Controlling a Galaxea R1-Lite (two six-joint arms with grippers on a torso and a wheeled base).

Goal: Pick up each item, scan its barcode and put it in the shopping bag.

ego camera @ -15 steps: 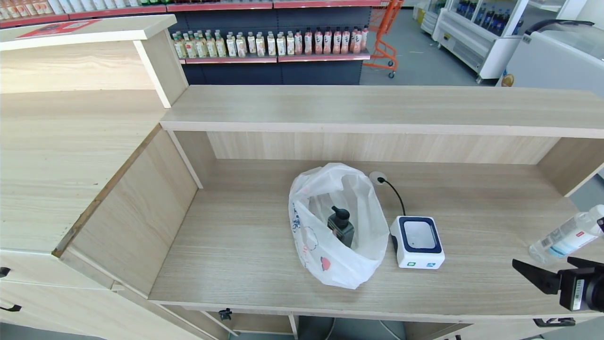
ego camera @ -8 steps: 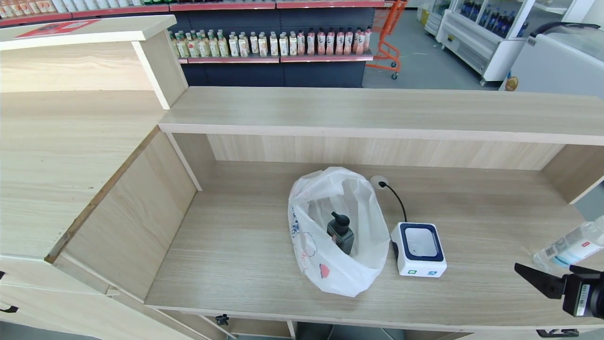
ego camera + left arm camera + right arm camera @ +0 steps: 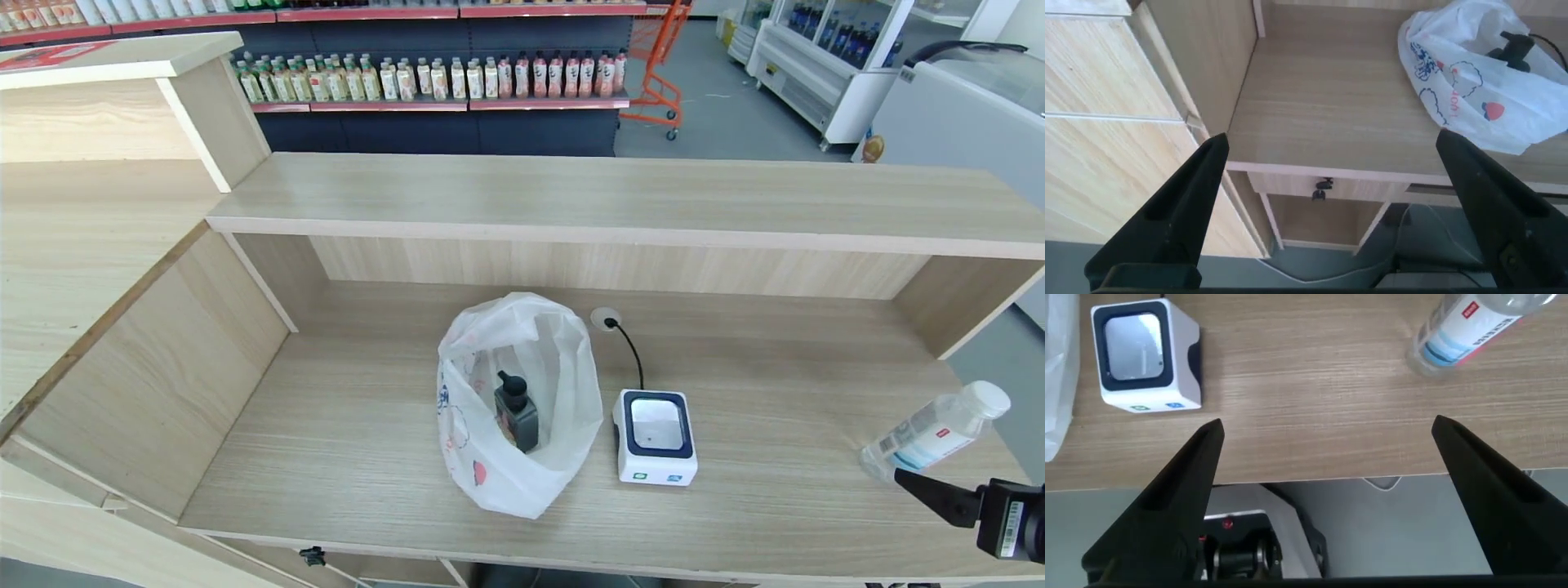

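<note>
A white plastic shopping bag (image 3: pixel 478 478) stands open on the wooden counter (image 3: pixel 775 367), with a dark pump bottle (image 3: pixel 516 412) upright inside. To its right sits a white and blue barcode scanner (image 3: pixel 655 437). A clear bottle (image 3: pixel 935 429) with a white cap stands upright near the counter's right end. My right gripper (image 3: pixel 1327 423) hangs open and empty over the counter's front edge, just in front of the clear bottle (image 3: pixel 1470 331) and right of the scanner (image 3: pixel 1143 355). One of its fingers (image 3: pixel 931 494) shows in the head view. My left gripper (image 3: pixel 1331 137) is open and empty off the counter's front left corner, with the bag (image 3: pixel 1486 82) beyond it.
The counter is a recess with a raised ledge (image 3: pixel 620 196) behind and wooden side walls (image 3: pixel 147 408) left and right. The scanner's black cable (image 3: pixel 633 355) runs to a hole in the counter behind the bag. A drawer with a lock (image 3: pixel 1319 189) sits under the front edge.
The whole head view has shifted, so the camera moved; bag, scanner and clear bottle keep their places on the counter. My right gripper now stands farther right of the scanner, in front of the bottle.
</note>
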